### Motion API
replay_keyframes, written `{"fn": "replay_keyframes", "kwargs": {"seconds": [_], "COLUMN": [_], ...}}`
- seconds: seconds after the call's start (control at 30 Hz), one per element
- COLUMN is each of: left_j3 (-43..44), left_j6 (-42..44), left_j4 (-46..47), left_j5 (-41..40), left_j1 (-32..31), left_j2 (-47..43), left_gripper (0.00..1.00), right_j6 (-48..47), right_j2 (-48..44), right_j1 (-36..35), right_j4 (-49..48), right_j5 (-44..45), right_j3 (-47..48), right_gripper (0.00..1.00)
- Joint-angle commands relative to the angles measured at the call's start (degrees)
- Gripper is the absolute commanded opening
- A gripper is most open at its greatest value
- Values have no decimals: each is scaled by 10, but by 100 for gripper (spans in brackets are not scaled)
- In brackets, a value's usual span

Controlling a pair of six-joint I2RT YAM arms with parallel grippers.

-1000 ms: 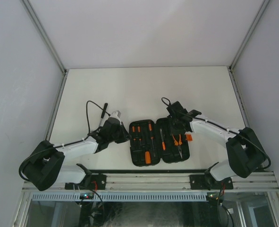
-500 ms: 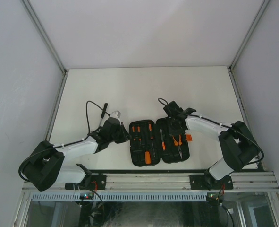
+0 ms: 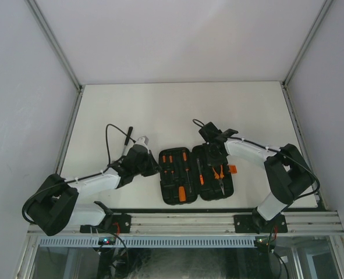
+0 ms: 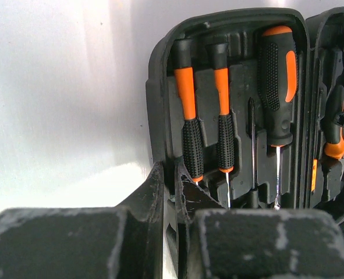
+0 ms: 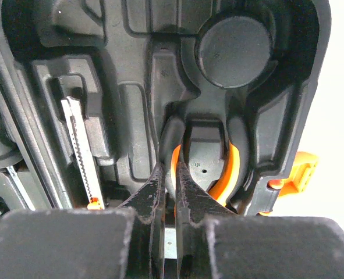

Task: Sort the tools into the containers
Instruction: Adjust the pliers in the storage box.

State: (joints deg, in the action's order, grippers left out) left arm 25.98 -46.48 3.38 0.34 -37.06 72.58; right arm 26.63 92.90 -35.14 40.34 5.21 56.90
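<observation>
Right pincer (image 5: 170,172) closed above pliers (image 3: 220,178) lying in the case (image 5: 131,87), nose pointing nearward.

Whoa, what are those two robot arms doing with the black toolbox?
They are putting tools away in an open black tool case on the white table. The left hand is clamped on the case's left wall, apparently holding it steady. The right hand is shut, its tips down at the pliers lying in their slot in the other half. Whether it grips them is hard to tell. Screwdrivers already sit in their slots.
</observation>
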Motion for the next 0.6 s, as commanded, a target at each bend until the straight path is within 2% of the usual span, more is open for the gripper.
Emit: {"fn": "replay_keyframes", "kwargs": {"seconds": [0.0,0.57], "left_j3": [3,20], "left_j6": [4,6], "left_j4": [-2,4], "left_j5": [-3,-9], "left_j1": [-3,-33], "left_j2": [-21,-2], "left_gripper": [0,0], "right_j6": [15,43], "right_j2": [52,175], "right_j1": [-10,-49], "right_j4": [17,19], "right_j5": [11,37], "right_j3": [-19,-10], "right_gripper": [0,0]}}
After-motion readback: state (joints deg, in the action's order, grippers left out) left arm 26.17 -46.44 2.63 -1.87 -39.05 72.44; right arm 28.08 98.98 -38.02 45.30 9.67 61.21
